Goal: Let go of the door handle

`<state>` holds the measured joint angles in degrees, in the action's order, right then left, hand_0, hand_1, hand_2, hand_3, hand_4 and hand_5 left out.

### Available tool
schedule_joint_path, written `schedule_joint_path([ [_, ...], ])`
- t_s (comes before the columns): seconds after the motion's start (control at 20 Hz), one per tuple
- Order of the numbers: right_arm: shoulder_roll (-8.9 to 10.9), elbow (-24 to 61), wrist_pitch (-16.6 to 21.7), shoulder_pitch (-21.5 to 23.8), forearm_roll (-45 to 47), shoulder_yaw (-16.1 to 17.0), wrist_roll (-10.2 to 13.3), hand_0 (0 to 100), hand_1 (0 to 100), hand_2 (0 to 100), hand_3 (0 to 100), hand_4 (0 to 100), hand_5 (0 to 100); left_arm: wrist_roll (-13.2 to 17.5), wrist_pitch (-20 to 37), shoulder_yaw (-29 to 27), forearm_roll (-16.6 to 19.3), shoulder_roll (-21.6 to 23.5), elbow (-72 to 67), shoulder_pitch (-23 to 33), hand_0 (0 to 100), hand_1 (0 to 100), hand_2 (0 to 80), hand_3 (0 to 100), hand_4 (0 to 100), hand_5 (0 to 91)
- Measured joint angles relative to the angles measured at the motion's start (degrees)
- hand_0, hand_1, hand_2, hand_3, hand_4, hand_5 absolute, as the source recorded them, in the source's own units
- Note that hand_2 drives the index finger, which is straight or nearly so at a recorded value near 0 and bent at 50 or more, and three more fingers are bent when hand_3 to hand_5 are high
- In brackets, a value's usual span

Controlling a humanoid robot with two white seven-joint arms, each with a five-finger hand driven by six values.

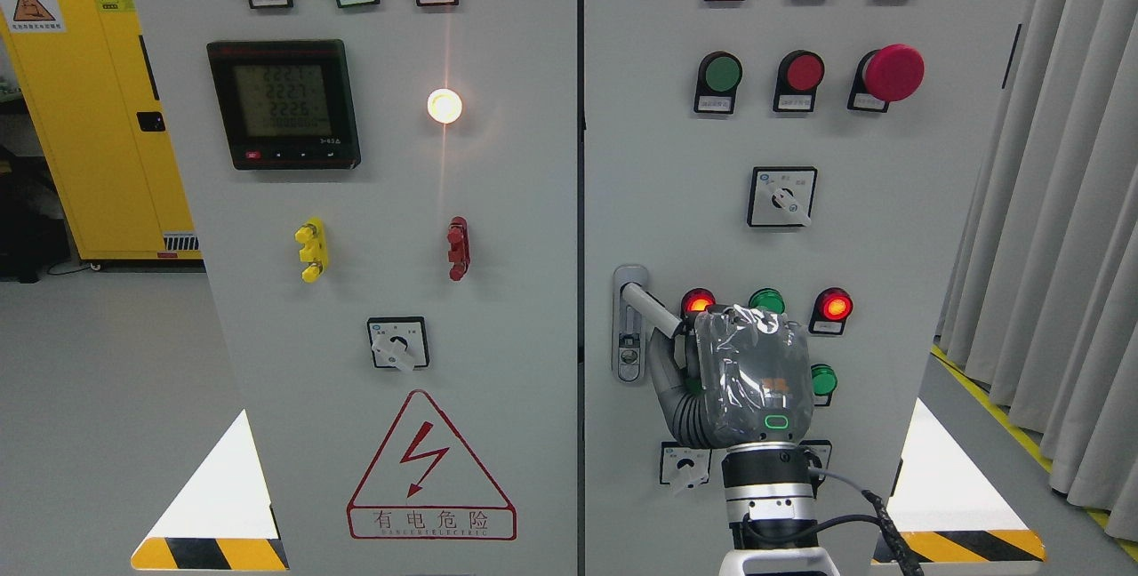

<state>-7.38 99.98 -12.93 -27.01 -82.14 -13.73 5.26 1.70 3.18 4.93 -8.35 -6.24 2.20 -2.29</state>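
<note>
Right hand (742, 372) raised in front of the right-hand cabinet door (933, 229), back of the hand toward the camera and wrapped in clear plastic film, arm rising from the bottom edge right of the middle. Fingers curled forward over the outer end of the door handle (647, 308), thumb curving up beneath the lever; grip closed round that end, though actual contact hidden behind the knuckles. Handle mounted near the left edge of the right door, just beside the central seam, on a tall narrow backplate (629, 327) with its long axis vertical and a small lock at its lower end. Lever itself swung out from the top of the plate, long axis slanting down and to the right, free end pointing toward the hand and disappearing under the fingers. Around the hand: a lit red lamp (698, 301) and a green lamp (766, 300) just above the knuckles, another lit red lamp (834, 306) to the right, a green lamp (823, 379) beside the wrist side, a small rotary switch (685, 464) low by the forearm. Higher on the same door, a larger rotary switch (781, 197) and a red mushroom button (893, 72). On the left door, a digital meter (283, 103) and a lightning warning triangle (430, 469). Left arm nowhere in the head view.
</note>
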Motion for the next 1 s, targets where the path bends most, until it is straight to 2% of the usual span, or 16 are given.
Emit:
schedule_joint_path([
  [1.0,0.00,-0.04,0.01,-0.25,0.14,0.51,0.37,66,37,100,100,100,100,0.00,-0.25,0.01,0.00,0.00,0.00,0.00,12,56,0.0,0,0,0.0],
])
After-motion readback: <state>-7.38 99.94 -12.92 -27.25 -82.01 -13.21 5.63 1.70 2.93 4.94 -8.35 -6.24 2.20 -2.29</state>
